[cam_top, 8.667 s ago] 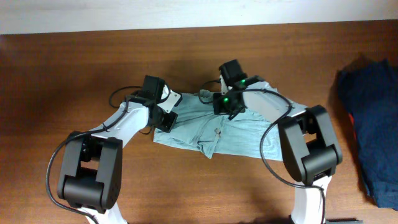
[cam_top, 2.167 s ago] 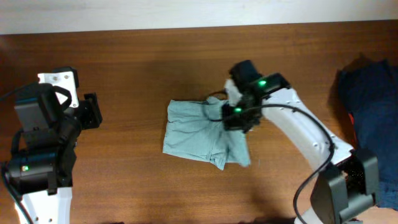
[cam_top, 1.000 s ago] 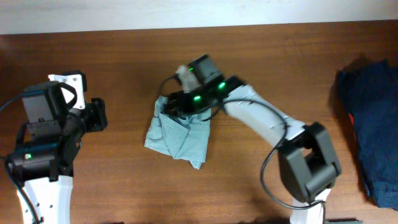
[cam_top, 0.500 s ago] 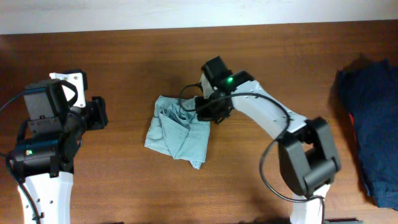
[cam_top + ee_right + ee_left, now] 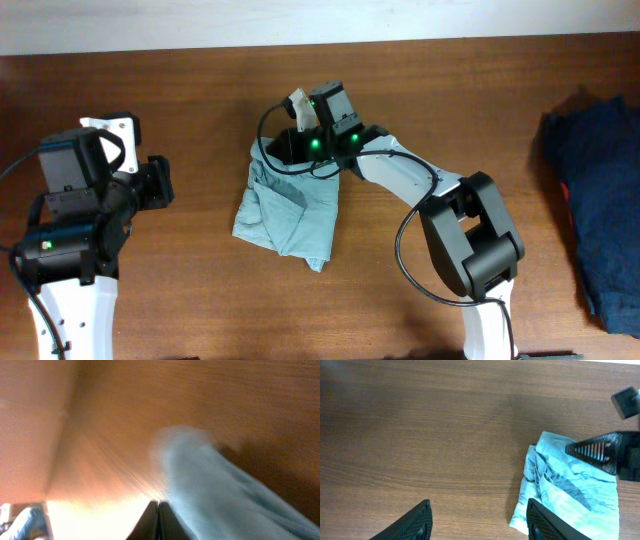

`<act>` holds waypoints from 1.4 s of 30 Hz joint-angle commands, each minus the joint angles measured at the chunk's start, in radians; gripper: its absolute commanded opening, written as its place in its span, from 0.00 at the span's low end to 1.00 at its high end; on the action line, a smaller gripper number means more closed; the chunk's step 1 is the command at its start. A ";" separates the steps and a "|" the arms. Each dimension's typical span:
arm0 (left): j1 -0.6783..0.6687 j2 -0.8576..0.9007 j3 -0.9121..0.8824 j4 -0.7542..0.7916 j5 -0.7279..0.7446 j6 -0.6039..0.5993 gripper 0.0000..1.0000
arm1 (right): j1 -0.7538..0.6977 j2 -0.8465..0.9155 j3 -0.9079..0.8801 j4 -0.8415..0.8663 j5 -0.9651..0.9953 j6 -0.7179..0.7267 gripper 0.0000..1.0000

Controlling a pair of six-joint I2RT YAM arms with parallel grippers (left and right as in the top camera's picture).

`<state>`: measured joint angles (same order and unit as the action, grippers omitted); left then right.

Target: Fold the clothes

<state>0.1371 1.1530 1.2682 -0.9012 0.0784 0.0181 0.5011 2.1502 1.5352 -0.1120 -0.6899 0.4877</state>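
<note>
The clothes, a pale grey-blue T-shirt [image 5: 288, 212], lie bunched and wrinkled on the wooden table left of centre; the left wrist view also shows the T-shirt [image 5: 575, 495]. My right gripper [image 5: 280, 152] lies low over the shirt's upper left corner with its fingers pressed together. In the blurred right wrist view the right gripper [image 5: 158, 503] shows no fabric between its tips, and the shirt [image 5: 215, 490] runs alongside to the right. My left gripper [image 5: 160, 185] is open well to the left of the shirt, over bare wood, and the left gripper [image 5: 479, 519] holds nothing.
A dark navy garment [image 5: 597, 200] is piled at the table's right edge. The table's far edge [image 5: 320, 45] meets a white wall. The right arm [image 5: 420, 185] reaches diagonally across the centre.
The right gripper has opened and shut again. It swung left across the shirt to its upper left corner. The left arm has risen and moved left.
</note>
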 commanded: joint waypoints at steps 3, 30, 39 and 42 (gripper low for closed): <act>0.003 0.000 0.016 -0.002 0.011 0.012 0.60 | -0.056 -0.055 0.014 -0.116 -0.174 0.022 0.06; 0.003 0.000 0.016 -0.011 0.007 0.012 0.60 | 0.214 -0.163 0.043 -0.566 -0.039 -0.473 0.04; 0.003 0.000 0.016 -0.012 0.007 0.012 0.60 | 0.055 -0.119 0.029 -0.671 0.379 -0.274 0.04; 0.003 0.000 0.016 -0.013 0.007 0.012 0.60 | 0.055 -0.045 0.024 -0.667 0.391 -0.219 0.04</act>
<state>0.1371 1.1538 1.2682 -0.9146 0.0780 0.0181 0.5396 2.0151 1.5635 -0.7807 -0.3645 0.1799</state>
